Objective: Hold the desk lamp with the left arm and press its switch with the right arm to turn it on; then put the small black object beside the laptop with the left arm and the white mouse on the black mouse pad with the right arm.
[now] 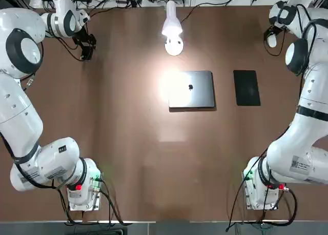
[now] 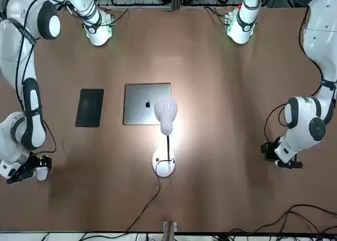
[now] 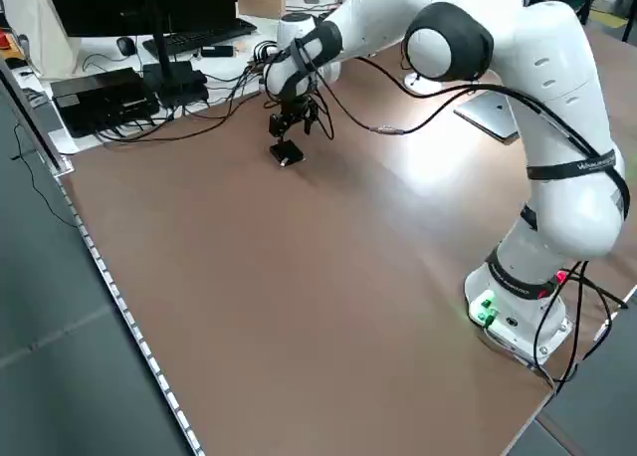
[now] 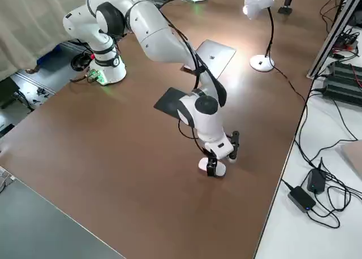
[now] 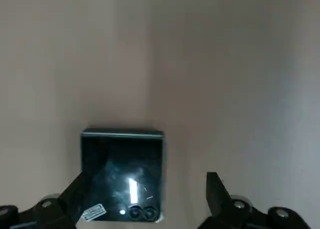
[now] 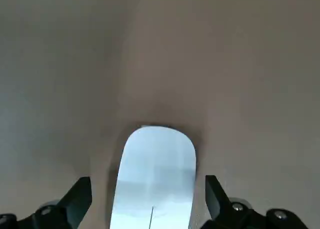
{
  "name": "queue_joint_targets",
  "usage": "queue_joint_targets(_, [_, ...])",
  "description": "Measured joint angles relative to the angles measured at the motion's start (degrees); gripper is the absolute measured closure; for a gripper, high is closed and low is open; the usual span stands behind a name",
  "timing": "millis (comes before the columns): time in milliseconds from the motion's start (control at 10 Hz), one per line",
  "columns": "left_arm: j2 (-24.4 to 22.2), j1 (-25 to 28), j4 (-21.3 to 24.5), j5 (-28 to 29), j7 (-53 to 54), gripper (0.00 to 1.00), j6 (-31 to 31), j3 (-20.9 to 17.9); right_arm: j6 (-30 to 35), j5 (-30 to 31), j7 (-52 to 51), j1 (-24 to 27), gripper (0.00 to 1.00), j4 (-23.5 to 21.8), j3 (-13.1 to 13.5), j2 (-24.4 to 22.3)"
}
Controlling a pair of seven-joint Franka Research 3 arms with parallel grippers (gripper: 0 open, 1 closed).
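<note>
The white desk lamp (image 1: 173, 27) stands lit at the far middle of the table, its shade beyond the dark grey laptop (image 1: 192, 90). The flat black mouse pad (image 1: 246, 87) lies to the right of the laptop. At the far left, my left gripper (image 5: 145, 194) is open and hovers low over the small glossy black object (image 5: 122, 174), which lies on the table between its fingers. At the far right, my right gripper (image 6: 148, 196) is open, with a finger on each side of the white mouse (image 6: 155, 171) on the table.
Cables and power bricks (image 4: 308, 188) run along the far edge behind the lamp. The lamp's cord (image 2: 150, 196) trails off that edge. Both arm bases (image 1: 82, 191) stand at the near corners, with bare brown tabletop between them.
</note>
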State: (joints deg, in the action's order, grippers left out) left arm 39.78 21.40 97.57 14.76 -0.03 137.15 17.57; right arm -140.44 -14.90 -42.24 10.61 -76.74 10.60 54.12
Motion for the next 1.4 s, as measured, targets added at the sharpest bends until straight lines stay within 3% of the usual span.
queue_joint_targets(300, [0.2, -0.1, -0.1, 0.1, 0.0, 0.0, 0.2, -1.1, 0.0, 0.0, 0.0, 0.1, 0.07, 0.0, 0.0, 0.3])
queue_joint_targets(600, [1.6, -0.3, -0.1, 0.1, 0.0, 0.0, 2.0, -2.0, 0.0, 0.0, 0.0, -0.2, 0.38, 0.0, -0.1, 0.4])
queue_joint_targets(1000, [2.3, -0.4, -0.1, 0.1, -0.1, 0.0, 2.5, -2.7, 3.4, 0.0, 2.1, -2.4, 0.38, 0.0, -0.4, -1.0])
queue_joint_targets(1200, [2.7, -0.7, 0.0, 0.1, -0.2, 0.01, 3.0, -2.7, 5.9, 0.0, 7.7, -6.3, 0.38, -6.3, -0.3, -7.0])
queue_joint_targets(1400, [3.0, -0.8, -0.1, 0.1, -0.2, 0.05, 3.6, -2.8, 6.3, 0.0, 14.3, -11.0, 0.38, -19.0, -0.2, -17.2])
